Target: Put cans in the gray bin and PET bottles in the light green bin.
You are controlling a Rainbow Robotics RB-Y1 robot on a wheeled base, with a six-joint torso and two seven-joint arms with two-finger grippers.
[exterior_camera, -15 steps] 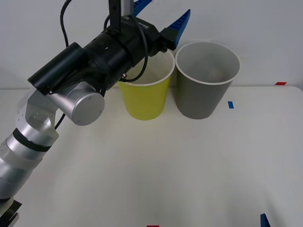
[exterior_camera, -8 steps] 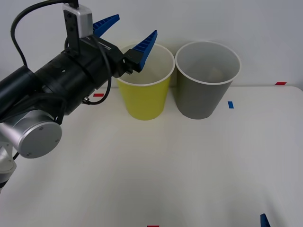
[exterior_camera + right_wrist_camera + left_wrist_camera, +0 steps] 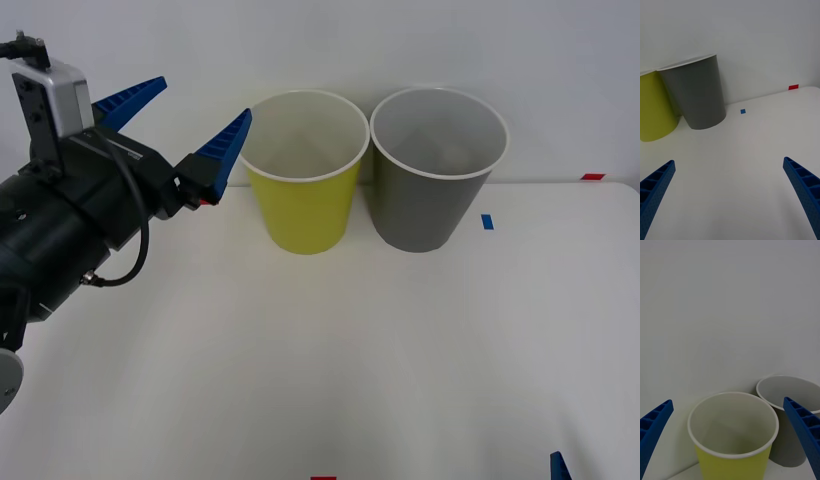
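Scene: a white bench (image 3: 330,380) against a pale wall is seen from above, with two tall tapered bins side by side at its far edge.
Light green bin: the light green bin (image 3: 304,170) is placed on the left of the pair, upright, white-rimmed, its pale inside in view with nothing made out in it.
Gray bin: the gray bin (image 3: 434,168) is placed just beside it on the right, rims close or touching; which cannot be told. Its inner bottom is not fully seen.
Cans and bottles: none is to be found on the bench or in either tool.
Left tool: the left tool (image 3: 186,118) is held in the air to the left of the light green bin, above rim height, aimed toward it. Its blue ribbed fingers (image 3: 222,150) are spread wide with nothing between them.
Right tool: the right tool (image 3: 730,195) is held low over the bench on the gray bin's side, fingers spread wide and empty.
Markers: small blue and red tape squares are stuck on the bench near the gray bin.
Step in hand: judged to be a gap between drops, with no item left in sight to sort.
Doing it well: the left arm is best drawn clear of the bin rims without brushing them, since such light bins would tip easily; the fingers should be kept spread for the next pick.
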